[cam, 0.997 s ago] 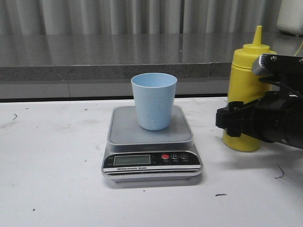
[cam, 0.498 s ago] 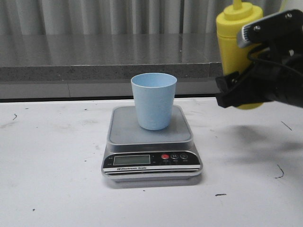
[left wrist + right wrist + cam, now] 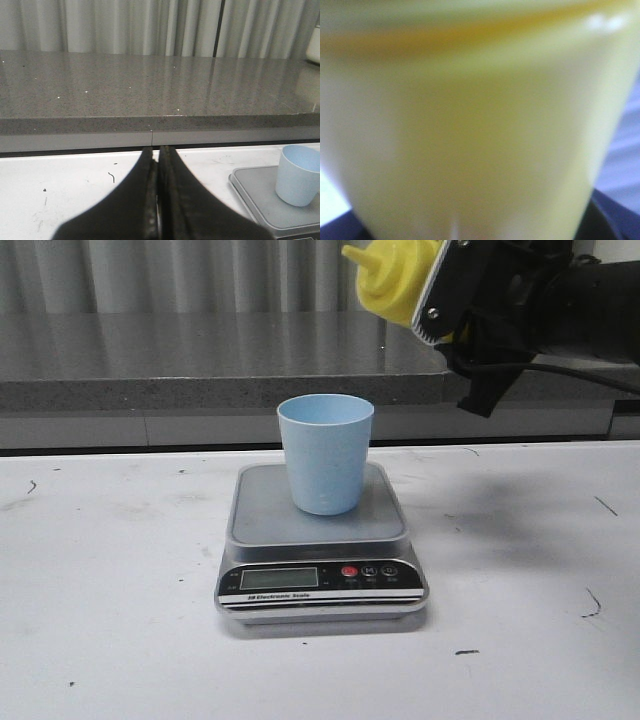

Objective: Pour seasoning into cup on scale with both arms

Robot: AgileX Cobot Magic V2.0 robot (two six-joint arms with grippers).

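The light blue cup stands upright on the grey platform of the silver scale at the table's middle; both also show in the left wrist view, the cup on the scale. My right gripper is shut on the yellow seasoning bottle, held high at the upper right and tilted with its nozzle pointing left, above and right of the cup. The bottle fills the right wrist view, blurred. My left gripper is shut and empty, high over the table left of the scale; it is out of the front view.
A grey stone ledge runs behind the white table, with curtains behind it. The scale's black front panel with LCD and red button faces me. Small dark marks dot the table.
My right gripper has lifted the bottle off the table at the right, raised it and tilted it leftward toward the cup. The cup and scale have not moved.
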